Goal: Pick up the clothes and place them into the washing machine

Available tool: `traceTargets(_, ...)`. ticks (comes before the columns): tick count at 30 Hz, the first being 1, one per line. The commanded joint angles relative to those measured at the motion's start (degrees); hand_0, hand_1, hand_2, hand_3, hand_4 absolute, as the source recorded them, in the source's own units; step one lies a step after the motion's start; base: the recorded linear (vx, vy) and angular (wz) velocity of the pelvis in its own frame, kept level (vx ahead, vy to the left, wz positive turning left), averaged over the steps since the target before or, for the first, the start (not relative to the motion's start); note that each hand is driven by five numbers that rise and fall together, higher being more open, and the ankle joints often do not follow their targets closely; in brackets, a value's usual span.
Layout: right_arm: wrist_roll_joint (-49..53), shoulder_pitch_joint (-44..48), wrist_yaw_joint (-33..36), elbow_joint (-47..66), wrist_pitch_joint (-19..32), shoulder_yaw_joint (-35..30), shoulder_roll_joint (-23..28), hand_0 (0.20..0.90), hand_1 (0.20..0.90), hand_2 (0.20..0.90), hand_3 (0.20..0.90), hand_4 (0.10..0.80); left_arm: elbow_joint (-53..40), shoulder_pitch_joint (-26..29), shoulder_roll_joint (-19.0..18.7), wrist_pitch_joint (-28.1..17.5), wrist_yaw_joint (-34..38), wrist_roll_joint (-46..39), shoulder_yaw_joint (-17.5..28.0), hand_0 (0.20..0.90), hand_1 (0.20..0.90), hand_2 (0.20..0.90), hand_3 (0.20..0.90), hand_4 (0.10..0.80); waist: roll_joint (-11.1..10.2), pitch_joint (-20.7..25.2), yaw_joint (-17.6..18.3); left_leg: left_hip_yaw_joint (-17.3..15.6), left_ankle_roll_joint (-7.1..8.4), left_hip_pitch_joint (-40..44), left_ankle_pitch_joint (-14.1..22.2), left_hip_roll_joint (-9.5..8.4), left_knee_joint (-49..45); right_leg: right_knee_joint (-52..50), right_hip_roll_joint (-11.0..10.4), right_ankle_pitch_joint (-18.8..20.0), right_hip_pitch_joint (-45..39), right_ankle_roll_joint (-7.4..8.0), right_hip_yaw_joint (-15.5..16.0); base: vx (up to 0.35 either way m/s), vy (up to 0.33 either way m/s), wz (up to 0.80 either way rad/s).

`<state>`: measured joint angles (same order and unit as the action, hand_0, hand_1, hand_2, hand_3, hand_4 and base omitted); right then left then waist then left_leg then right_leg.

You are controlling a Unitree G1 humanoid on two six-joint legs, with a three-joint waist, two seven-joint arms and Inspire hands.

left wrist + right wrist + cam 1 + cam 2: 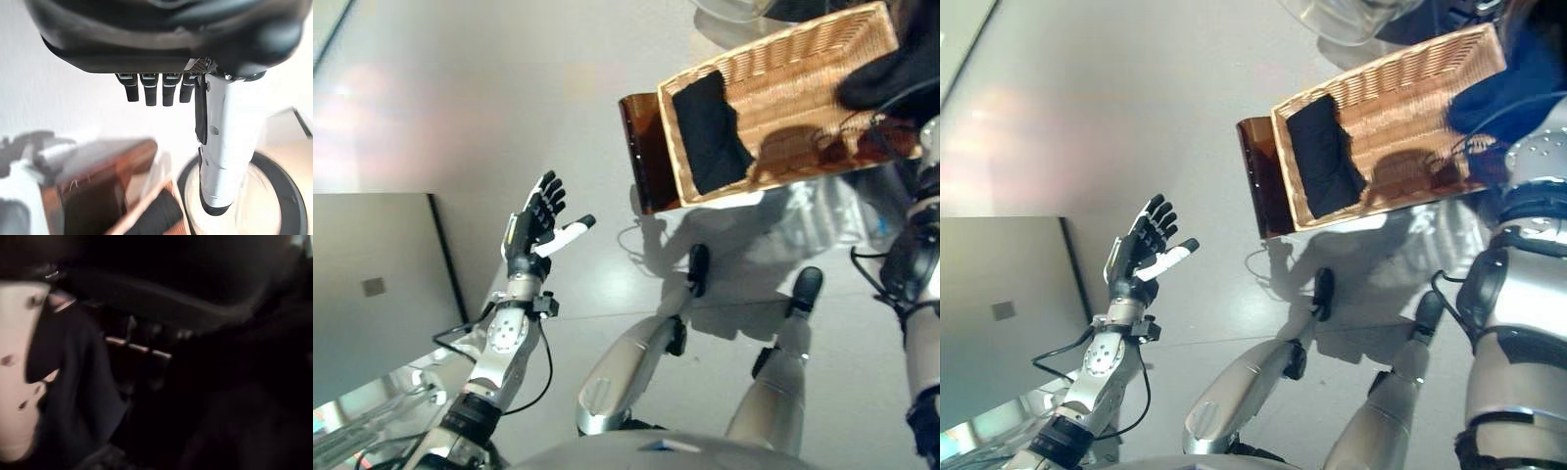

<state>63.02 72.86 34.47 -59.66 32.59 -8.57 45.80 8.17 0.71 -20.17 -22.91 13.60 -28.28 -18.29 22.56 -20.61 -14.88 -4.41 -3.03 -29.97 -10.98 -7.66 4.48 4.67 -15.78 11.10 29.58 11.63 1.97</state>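
Observation:
A wicker basket (803, 93) rests on a brown stool (641, 147). A folded black garment (708, 132) lies in the basket's left end. Over its right end hangs a dark blue garment (1518, 78), where my right arm reaches in. The right wrist view shows that dark cloth (78, 382) bunched between the white-covered thumb of my right hand (19, 357) and its fingers, which are curled on it. My left hand (533, 225) is raised over the floor left of the basket, open and holding nothing; its straight fingers (146, 88) show in the left wrist view.
A clear rounded door (1351, 15) shows past the basket's far side. The left wrist view shows the round dark-rimmed door (288, 196) beside the stool. A grey cabinet (372, 284) stands at the left. Pale floor (509, 98) lies between it and the basket.

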Motion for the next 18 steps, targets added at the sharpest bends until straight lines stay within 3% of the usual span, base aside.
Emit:
traceTargets(1, -7.15, 6.61, -3.84, 10.31, 4.91, 11.96, 9.73, 0.9, 0.9, 0.9, 0.9, 0.8, -4.98, 0.07, -0.18, -5.44, -0.54, -2.19, 1.13, 0.9, 0.9, 0.9, 0.9, 0.8, -0.36, 7.92, 1.69, -0.48, 5.48, 2.81, 6.94, 2.44, -2.5, -7.06, 1.69, -8.86, -2.42, -2.49, 0.66, 0.102, 0.041, 0.06)
traceTargets(3, -6.82, 4.97, -4.45, 8.94, 3.98, 11.49, 7.86, 0.9, 0.9, 0.9, 0.9, 0.8, -4.68, 0.31, 0.08, -5.38, -0.65, -3.22, 1.35, 0.9, 0.9, 0.9, 0.9, 0.8, -0.24, 7.64, 2.14, -0.91, 5.35, 2.93, 6.62, 2.45, -2.56, -6.87, 1.94, -8.21, -2.44, -2.65, 0.48, 0.019, 0.012, 0.01)
traceTargets(5, -7.1, 1.41, -7.26, 2.85, -0.33, 11.12, 2.15, 0.9, 0.9, 0.9, 0.9, 0.8, -3.65, 1.05, 0.96, -5.16, -1.74, -5.78, 0.91, 0.9, 0.9, 0.9, 0.9, 0.8, -0.13, 7.0, 2.95, -1.64, 5.2, 3.46, 6.71, 2.79, -2.65, -6.21, 2.15, -7.65, -3.02, -2.93, 0.53, -0.031, -0.019, -0.09)
traceTargets(9, -3.84, -3.39, -12.21, -0.95, -2.72, 9.68, -7.48, 0.9, 0.9, 0.9, 0.9, 0.8, -2.61, 1.7, 1.41, -4.0, -4.49, -6.98, -1.29, 0.9, 0.9, 0.9, 0.9, 0.8, -0.39, 5.75, 3.94, -1.83, 5.17, 4.26, 6.66, 3.11, -2.9, -6.12, 2.7, -7.63, -4.09, -3.47, 0.74, -0.034, -0.034, -0.15)
traceTargets(18, 1.11, -13.64, -19.26, 0.46, -3.89, 8.74, -26.86, 0.9, 0.9, 0.9, 0.9, 0.8, 0.47, 3.5, 1.33, -2.1, -6.92, -7.06, -3.76, 0.9, 0.9, 0.9, 0.9, 0.8, -3.75, 3.07, 5.62, -1.31, 5.3, 5.55, 6.83, 3.98, -3.68, -6.25, 4.16, -8.05, -6.55, -4.39, 2.11, -0.048, -0.052, -0.04)
